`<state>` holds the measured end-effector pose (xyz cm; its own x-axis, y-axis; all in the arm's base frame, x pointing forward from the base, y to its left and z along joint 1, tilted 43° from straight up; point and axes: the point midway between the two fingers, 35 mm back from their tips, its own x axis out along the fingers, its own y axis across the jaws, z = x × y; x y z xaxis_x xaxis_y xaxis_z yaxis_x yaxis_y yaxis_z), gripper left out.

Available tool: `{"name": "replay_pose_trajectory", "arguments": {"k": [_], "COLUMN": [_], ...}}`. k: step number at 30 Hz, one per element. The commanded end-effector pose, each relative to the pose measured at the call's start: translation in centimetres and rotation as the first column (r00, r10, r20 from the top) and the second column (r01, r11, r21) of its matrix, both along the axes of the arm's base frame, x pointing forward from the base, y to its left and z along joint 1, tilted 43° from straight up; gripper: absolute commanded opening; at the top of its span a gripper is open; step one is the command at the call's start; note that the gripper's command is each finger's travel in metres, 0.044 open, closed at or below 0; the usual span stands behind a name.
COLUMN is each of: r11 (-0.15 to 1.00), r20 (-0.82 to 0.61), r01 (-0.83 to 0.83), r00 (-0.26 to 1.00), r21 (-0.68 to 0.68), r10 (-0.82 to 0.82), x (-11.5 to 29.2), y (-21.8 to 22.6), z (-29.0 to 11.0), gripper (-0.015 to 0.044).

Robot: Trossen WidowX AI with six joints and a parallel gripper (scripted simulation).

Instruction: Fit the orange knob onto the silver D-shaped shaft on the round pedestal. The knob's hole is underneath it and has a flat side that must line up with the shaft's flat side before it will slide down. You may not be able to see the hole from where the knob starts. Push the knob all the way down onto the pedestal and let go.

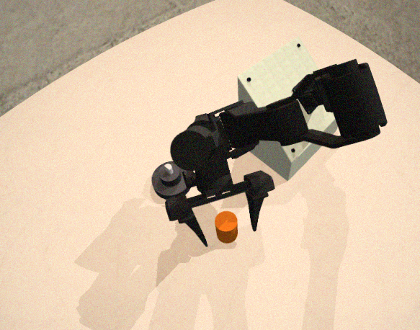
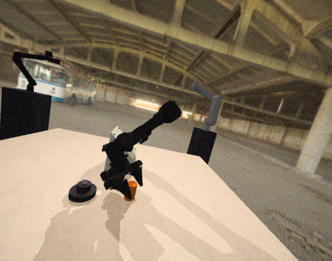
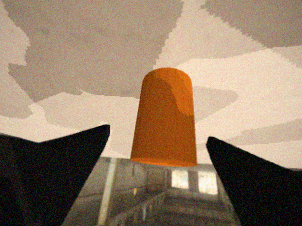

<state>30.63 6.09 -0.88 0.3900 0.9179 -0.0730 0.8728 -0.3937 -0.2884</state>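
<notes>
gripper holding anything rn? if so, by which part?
Nothing is held. The gripper is wide open, its fingers standing clear on either side of the orange knob, which sits upright on the table.

Orange knob and shaft pedestal on the table

The orange knob [image 1: 226, 226], a plain cylinder, stands upright on the table. Well apart to its left sits the dark round pedestal [image 1: 162, 186], its short silver shaft [image 1: 168, 168] pointing up, uncovered.
</notes>
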Motion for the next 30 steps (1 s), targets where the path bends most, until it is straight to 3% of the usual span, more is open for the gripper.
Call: {"name": "replay_pose_trajectory", "arguments": {"k": [1, 10, 30], "r11": [1.000, 0.999, 0.995], "r20": [-0.004, -0.017, 0.125], "r01": [0.002, 0.003, 0.004], "r00": [1.000, 1.000, 0.992], "r21": [-0.004, -0.043, -0.102], "r10": [-0.002, -0.004, 0.009], "x": [0.1, 0.5, 0.8], "y": [-0.2, -2.3, -4.7], "z": [-0.3, -1.9, 0.8], "gripper": [0.0440, 0.0440, 0.0440]}}
